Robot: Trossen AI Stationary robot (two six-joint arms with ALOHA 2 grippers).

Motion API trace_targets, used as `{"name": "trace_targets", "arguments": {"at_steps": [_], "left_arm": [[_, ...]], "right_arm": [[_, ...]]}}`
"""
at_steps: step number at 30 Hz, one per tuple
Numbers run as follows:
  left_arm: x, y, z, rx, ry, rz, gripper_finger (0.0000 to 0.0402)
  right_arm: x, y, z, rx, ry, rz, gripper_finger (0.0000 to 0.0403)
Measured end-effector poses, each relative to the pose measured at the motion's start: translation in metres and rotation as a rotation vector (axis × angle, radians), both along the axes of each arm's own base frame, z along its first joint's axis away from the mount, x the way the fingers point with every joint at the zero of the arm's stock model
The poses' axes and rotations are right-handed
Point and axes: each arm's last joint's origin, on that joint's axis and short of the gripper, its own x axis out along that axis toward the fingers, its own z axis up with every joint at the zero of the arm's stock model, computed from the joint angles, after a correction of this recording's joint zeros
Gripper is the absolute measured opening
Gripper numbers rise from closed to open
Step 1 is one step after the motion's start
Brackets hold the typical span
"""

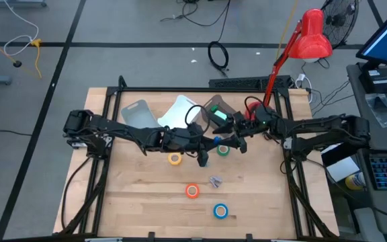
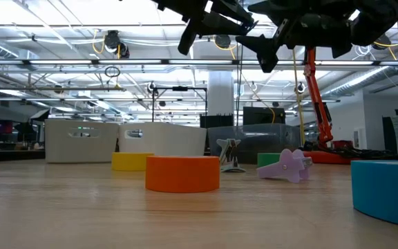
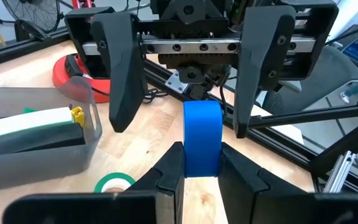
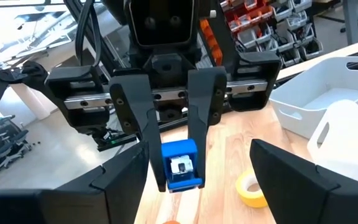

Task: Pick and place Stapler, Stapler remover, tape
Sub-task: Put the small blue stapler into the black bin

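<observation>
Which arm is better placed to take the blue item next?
Right. The right gripper, open, faces the blue item with a finger either side; the left gripper is shut on it.

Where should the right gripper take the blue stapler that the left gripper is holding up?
Take the blue stapler by its free end, which sticks out past the left gripper. Come head-on: the right gripper faces it, open fingers flanking that end, so closing across its flat sides should hold.

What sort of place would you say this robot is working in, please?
Probably a robotics lab in an open industrial hall: a wooden table in a metal frame, bare ceiling trusses with lights, and cables on the floor.
</observation>
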Motion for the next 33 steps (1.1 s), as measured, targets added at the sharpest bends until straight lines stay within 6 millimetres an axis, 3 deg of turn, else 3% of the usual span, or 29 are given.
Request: {"name": "trace_targets", "arguments": {"at_steps": [18, 33], "left_arm": [[0.0007, 0.0084, -0.0005, -0.006, 0.005, 0.002, 0.0072], [-0.0001, 0.0080, -0.0030, -0.006, 0.032, -0.004, 0.0072]], "right_arm": [[0.0032, -0.0006, -0.0029, -0.002, -0.007, 0.001, 0.0198], [0.0062, -0.0010, -0.0041, -0.006, -0.029, 0.023, 0.0101]]}}
